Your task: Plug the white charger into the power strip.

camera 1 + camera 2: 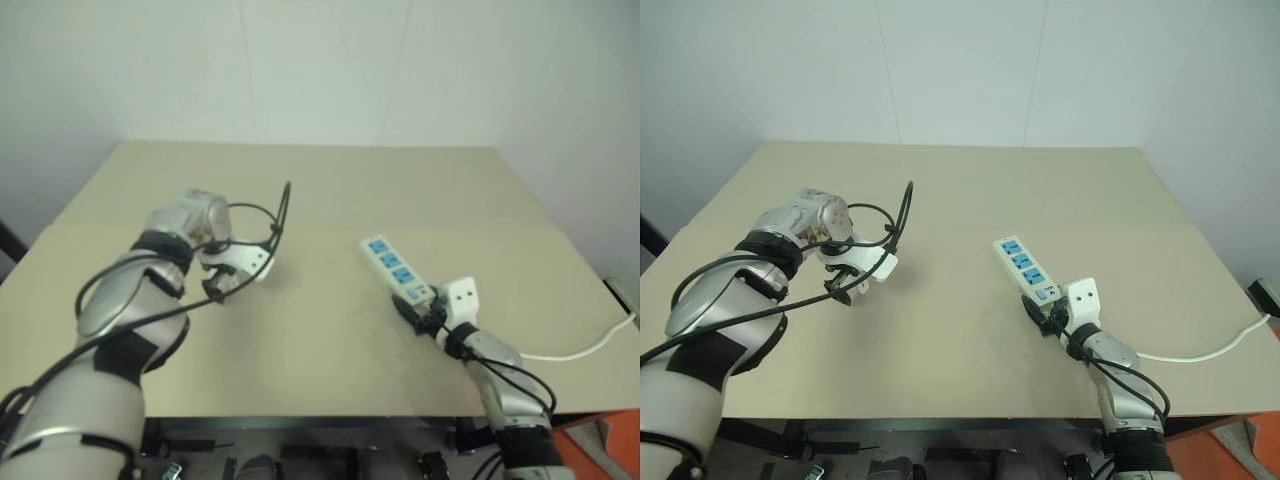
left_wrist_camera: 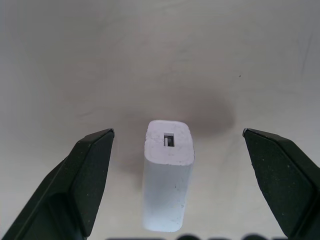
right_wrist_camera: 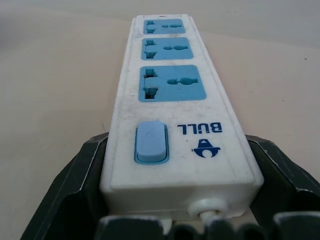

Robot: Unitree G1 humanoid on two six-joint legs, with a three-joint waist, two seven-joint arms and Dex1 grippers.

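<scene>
Left wrist view has the white charger [image 2: 168, 179] standing on the table [image 1: 330, 190] w/ its port end up, sitting between the left gripper's [image 2: 177, 145] two black fingers [image 2: 82, 175], which are spread wide w/ clear gaps either side, so nothing gripped yet. From the head views that gripper [image 1: 232, 272] hangs tipped downward over the left part of the table, well apart from the power strip [image 1: 397, 267], which lies on the right side, angled away toward the far left. Right gripper [image 3: 175, 200] has the strip's near end, the switch and cord end, seated between its fingers; both pads look pressed on the strip's sides, so I'd call that a steadying hold, jaws fairly wide bc the strip is wide. Thin white cord [image 1: 585, 348] trails off to the right edge. All three blue sockets are empty. Progress, as I judge it: early. Strip is braced, charger lined up for pickup but not grasped. Still left: close on charger, lift, carry it right, turn prongs down, press into a socket.
</scene>
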